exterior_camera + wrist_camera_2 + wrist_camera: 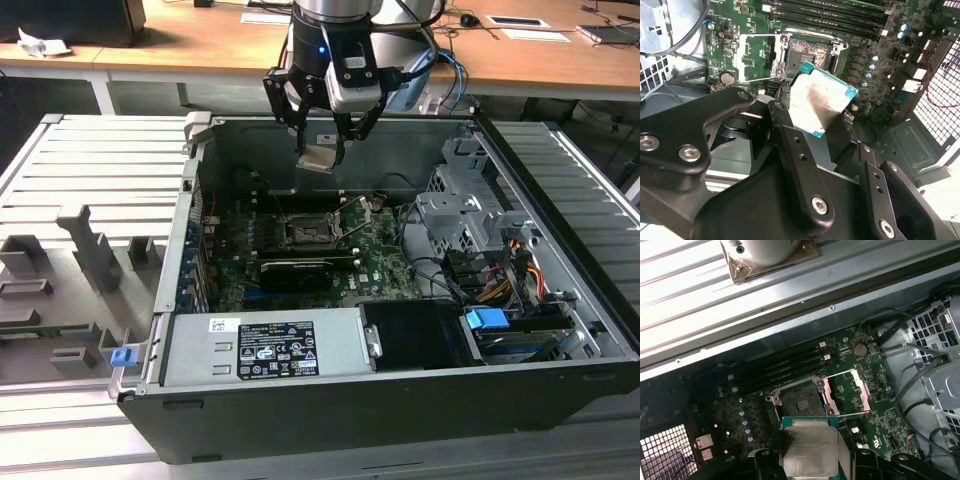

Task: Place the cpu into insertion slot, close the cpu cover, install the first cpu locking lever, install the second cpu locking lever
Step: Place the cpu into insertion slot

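At the exterior view's left, grey fixture blocks [88, 242] stand on the ribbed table [60, 180]. Next comes the open computer case [300, 420], its motherboard [385, 265] exposed. Over the rear of the case hangs the gripper [322, 150], fingers [792, 155] clamped on the cpu [320, 158], which is held tilted in the air, clear of the board. Below it lies the insertion slot [308, 232], uncovered, its contact field visible in both wrist views. The cpu cover [847, 392] is swung open to one side of the slot. A drive cage [470, 215] occupies the exterior view's right.
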`<state>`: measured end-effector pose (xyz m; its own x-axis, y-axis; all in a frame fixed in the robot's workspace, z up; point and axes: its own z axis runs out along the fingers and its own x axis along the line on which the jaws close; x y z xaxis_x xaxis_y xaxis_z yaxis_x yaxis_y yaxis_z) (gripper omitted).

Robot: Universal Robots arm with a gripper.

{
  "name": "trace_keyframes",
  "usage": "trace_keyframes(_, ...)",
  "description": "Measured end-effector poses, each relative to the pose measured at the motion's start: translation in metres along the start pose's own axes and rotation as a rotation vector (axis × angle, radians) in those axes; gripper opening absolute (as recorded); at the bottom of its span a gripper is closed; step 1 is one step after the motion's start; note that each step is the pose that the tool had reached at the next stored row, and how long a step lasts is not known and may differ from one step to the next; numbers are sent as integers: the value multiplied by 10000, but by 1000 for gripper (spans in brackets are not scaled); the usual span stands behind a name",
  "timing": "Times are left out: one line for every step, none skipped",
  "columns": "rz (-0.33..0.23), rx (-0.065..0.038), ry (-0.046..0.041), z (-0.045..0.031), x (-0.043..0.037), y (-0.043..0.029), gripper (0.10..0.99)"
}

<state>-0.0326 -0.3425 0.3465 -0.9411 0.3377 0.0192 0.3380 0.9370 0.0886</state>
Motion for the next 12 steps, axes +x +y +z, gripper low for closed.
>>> trace_keyframes(74, -1, -7, 2, 0, 0, 529)
trace_keyframes(208, -3, -19, 5, 0, -1, 529)
trace_keyframes(379, -7, -34, 7, 0, -1, 529)
trace_keyframes(509, -10, -46, 9, 0, -1, 529)
trace_keyframes(634, -12, -57, 10, 0, -1, 529)
trace_keyframes(826, -15, -74, 12, 0, -1, 529)
trace_keyframes(949, -16, -85, 14, 0, -1, 529)
trace_keyframes(1114, -18, -101, 15, 0, -2, 529)
trace_keyframes(1194, -20, -107, 17, -1, -1, 529)
trace_keyframes(1265, -21, -113, 18, 0, -2, 529)
trace_keyframes(1386, -24, -125, 20, 0, -2, 529)
trace_keyframes(1496, -26, -135, 21, -1, -2, 529)
